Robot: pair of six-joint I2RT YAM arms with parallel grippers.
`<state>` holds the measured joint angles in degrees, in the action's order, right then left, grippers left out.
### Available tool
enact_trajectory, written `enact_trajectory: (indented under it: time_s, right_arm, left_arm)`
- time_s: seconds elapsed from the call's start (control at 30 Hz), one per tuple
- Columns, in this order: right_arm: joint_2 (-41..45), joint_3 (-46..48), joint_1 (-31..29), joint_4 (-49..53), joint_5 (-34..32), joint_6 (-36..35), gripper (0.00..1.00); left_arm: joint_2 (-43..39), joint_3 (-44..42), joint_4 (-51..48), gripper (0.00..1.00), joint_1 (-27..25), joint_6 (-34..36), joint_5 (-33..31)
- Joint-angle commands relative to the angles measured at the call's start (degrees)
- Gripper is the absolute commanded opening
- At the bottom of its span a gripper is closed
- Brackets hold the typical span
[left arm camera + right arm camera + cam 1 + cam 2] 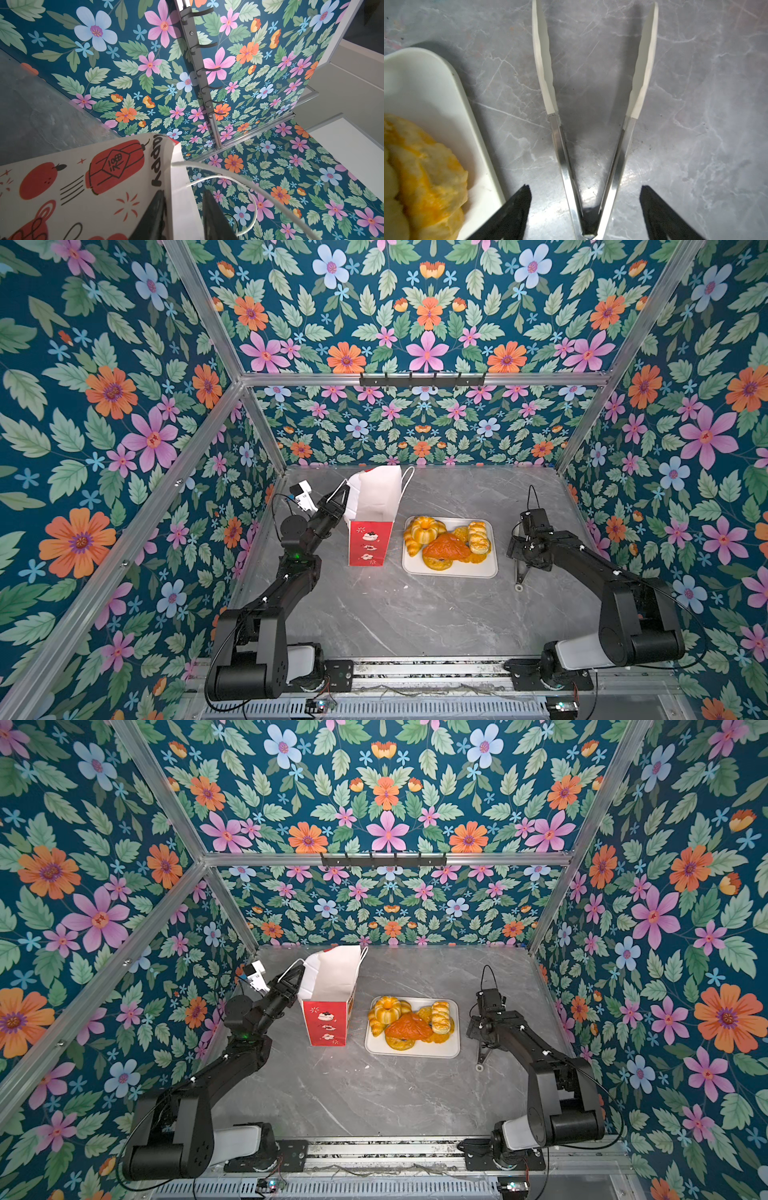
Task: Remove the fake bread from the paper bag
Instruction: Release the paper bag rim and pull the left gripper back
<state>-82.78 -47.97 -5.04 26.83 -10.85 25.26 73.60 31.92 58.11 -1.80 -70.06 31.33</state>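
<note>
Top views: marble table (415, 614), floral walls (428, 323); left gripper (341, 497) parted at paper bag (371, 539); right gripper (585, 188) spread.

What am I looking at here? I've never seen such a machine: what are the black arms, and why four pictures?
Two black robot arms work at a grey table. Two pictures look down from overhead; the two others come from cameras on the arms' wrists. A red-and-white paper bag stands upright; beside it a white tray carries the fake bread. The left gripper straddles the bag's rim, jaws apart. The right gripper is open; its wrist view shows metal tongs between the jaws, not touched by them.
</note>
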Motion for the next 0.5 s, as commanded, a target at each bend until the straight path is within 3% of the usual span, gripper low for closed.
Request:
enact_trajectory:
  time_s: [0.0, 0.23, 0.47]
  right_arm:
    - [-0.1, -0.3, -0.1, -0.3, 0.2, -0.1, 0.84]
    - [-0.1, -0.2, -0.1, -0.5, 0.5, -0.1, 0.84]
    - [-0.2, -0.1, -0.1, -0.6, 0.7, -0.1, 0.84]
  left_arm:
    - [-0.5, -0.4, -0.1, 0.38, 1.1, 0.5, 1.1]
    - [-2.6, -2.4, -2.0, 0.53, 3.0, 0.8, 1.7]
    - [-6.5, -4.6, -4.8, 0.79, 4.0, 1.1, 1.9]
